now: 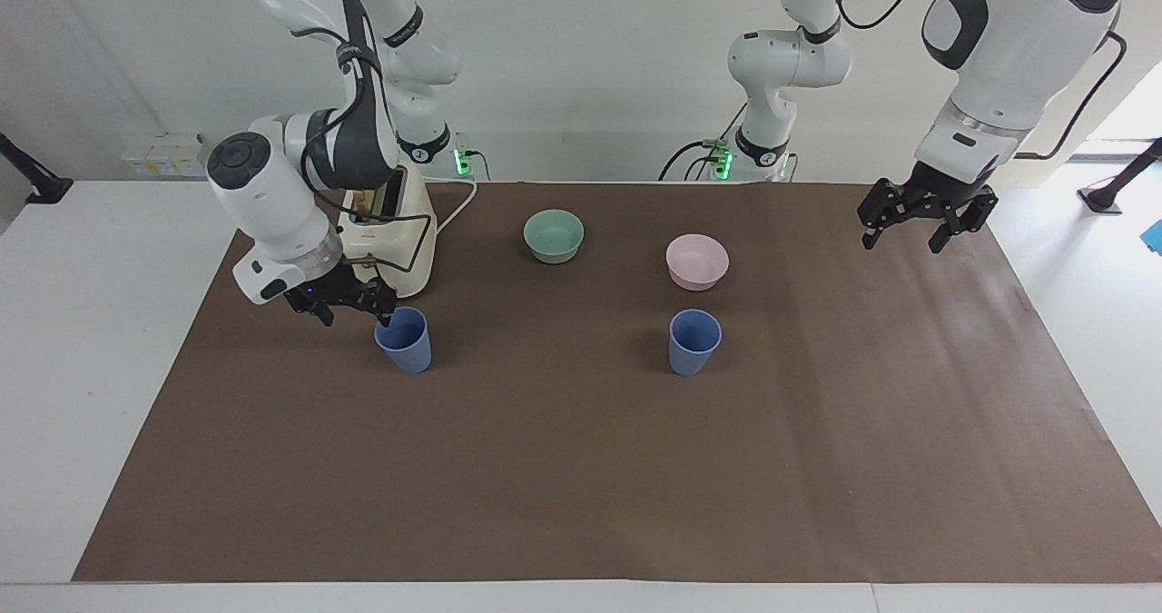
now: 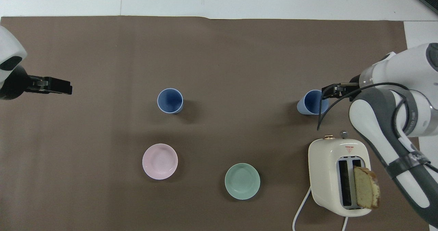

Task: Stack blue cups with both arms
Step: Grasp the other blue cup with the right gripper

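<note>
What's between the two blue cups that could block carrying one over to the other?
Nothing visible. The cup by the toaster and the other cup stand with only bare brown mat between them. The green bowl and pink bowl sit nearer the robots, off that line.

A brown paper sheet (image 1: 581, 468) covers most of the white table (image 1: 100, 322). Near the robots' edge, at the right arm's end, stands a cream toaster (image 2: 337, 176) with a slice of bread (image 2: 366, 187) upright in one slot and its white cord (image 2: 301, 210) trailing off. A mint-green bowl (image 1: 554, 235) sits mid-table, a pink bowl (image 1: 696, 261) beside it, apart.
</note>
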`<state>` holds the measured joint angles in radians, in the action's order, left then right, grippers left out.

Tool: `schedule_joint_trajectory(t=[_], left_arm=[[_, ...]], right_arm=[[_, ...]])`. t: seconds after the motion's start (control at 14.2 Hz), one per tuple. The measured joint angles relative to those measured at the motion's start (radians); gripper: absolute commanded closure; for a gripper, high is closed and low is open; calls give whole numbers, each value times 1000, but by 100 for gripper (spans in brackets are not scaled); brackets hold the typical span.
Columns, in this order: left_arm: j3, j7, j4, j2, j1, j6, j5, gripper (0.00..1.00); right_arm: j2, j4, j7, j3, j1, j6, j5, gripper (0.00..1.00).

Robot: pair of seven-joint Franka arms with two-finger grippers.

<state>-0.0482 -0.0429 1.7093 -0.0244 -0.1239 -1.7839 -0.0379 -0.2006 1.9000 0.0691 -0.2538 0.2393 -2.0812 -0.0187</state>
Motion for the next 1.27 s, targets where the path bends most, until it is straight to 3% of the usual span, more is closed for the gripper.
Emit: schedule_joint_trajectory(t=[0.28, 0.35, 0.42, 0.49, 0.56, 1.06, 1.27], left_arm=[[-1, 0, -5, 0, 2, 18, 0, 0], [-2, 0, -6, 0, 2, 21, 0, 0], [-2, 0, -8, 0, 2, 24, 0, 0], [-2, 0, -10, 0, 2, 27, 0, 0], [-2, 0, -12, 0, 2, 29, 0, 0], [-3, 0, -16, 1, 2, 32, 0, 0], [-3, 0, -28, 2, 3, 40, 0, 0]], right_arm=[[-43, 19, 0, 0, 0, -62, 5, 0], [-49, 21, -1, 0, 0, -67, 5, 15], [-54, 25, -9, 0, -1, -80, 6, 59], [-58, 30, -22, 0, -1, -88, 6, 93], [-60, 33, -30, 0, -1, -93, 6, 100], [-58, 6, -41, -3, -61, -77, 6, 100], [-50, -113, -40, -5, -69, 74, 6, 100]])
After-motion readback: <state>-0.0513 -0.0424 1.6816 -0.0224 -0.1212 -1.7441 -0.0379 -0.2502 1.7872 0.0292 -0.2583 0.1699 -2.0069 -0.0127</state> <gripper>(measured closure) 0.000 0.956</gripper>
